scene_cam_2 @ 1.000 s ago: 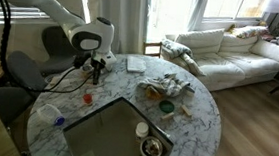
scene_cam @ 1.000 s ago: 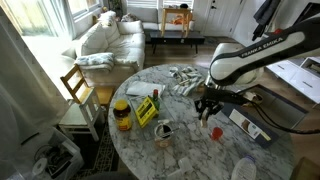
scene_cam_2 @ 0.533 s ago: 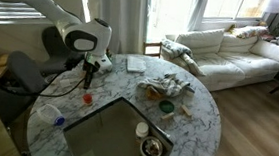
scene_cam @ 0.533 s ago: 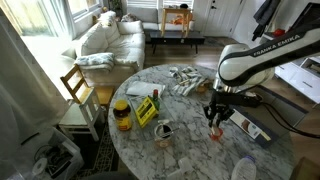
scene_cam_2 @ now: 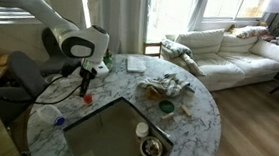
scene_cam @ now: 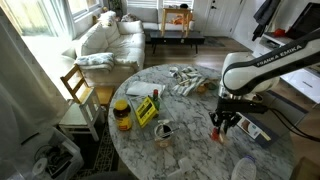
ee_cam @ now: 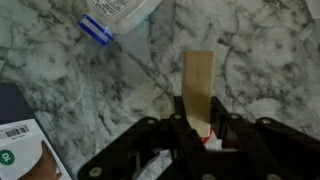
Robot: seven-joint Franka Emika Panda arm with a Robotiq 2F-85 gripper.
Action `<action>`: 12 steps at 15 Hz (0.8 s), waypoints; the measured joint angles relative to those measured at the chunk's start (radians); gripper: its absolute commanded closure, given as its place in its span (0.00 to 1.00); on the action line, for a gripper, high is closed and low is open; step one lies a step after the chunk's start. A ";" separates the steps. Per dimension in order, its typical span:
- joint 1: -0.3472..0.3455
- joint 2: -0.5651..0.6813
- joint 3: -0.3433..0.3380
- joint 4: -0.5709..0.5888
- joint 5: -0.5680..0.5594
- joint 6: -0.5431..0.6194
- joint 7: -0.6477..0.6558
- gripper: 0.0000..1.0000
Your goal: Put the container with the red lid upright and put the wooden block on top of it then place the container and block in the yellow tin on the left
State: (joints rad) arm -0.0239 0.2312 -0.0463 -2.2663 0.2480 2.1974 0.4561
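My gripper (ee_cam: pixel 198 128) is shut on the wooden block (ee_cam: pixel 198 80), a pale upright slab that sticks out past the fingertips. A bit of red, the lid of the container with the red lid (ee_cam: pixel 208 143), shows right behind the block between the fingers. In both exterior views the gripper (scene_cam: pixel 222 121) (scene_cam_2: pixel 86 81) hangs just above the small red-lidded container (scene_cam: pixel 217 132) (scene_cam_2: pixel 88 99) on the marble table (scene_cam: pixel 190 150). I cannot tell if the container stands upright. The yellow tin (scene_cam: pixel 146 110) lies far across the table near its other side.
A dark jar with a yellow lid (scene_cam: pixel 122 114) stands beside the tin. A white box (scene_cam: pixel 251 126) (ee_cam: pixel 25 152) lies close to the gripper. A clear plastic cup (scene_cam: pixel 243 169) (ee_cam: pixel 118 16) sits near the table edge. Crumpled cloth (scene_cam: pixel 185 79) lies at the far side.
The gripper has moved with the wooden block across the table and lower, to a spot over the red-lidded container. The container has stayed in place.
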 measured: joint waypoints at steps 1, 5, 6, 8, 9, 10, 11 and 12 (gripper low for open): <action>0.000 -0.003 -0.003 -0.005 -0.009 0.007 0.005 0.93; 0.002 -0.010 -0.008 -0.023 -0.024 0.070 0.030 0.93; 0.004 -0.010 -0.008 -0.025 -0.024 0.089 0.037 0.93; 0.006 -0.010 -0.008 -0.032 -0.025 0.124 0.052 0.93; 0.007 -0.010 -0.009 -0.036 -0.029 0.139 0.059 0.93; 0.008 -0.010 -0.009 -0.039 -0.035 0.147 0.067 0.93; 0.008 -0.010 -0.010 -0.042 -0.043 0.152 0.073 0.93; 0.008 -0.010 -0.012 -0.045 -0.049 0.154 0.077 0.93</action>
State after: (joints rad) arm -0.0155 0.2217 -0.0579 -2.3111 0.1992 2.3511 0.5326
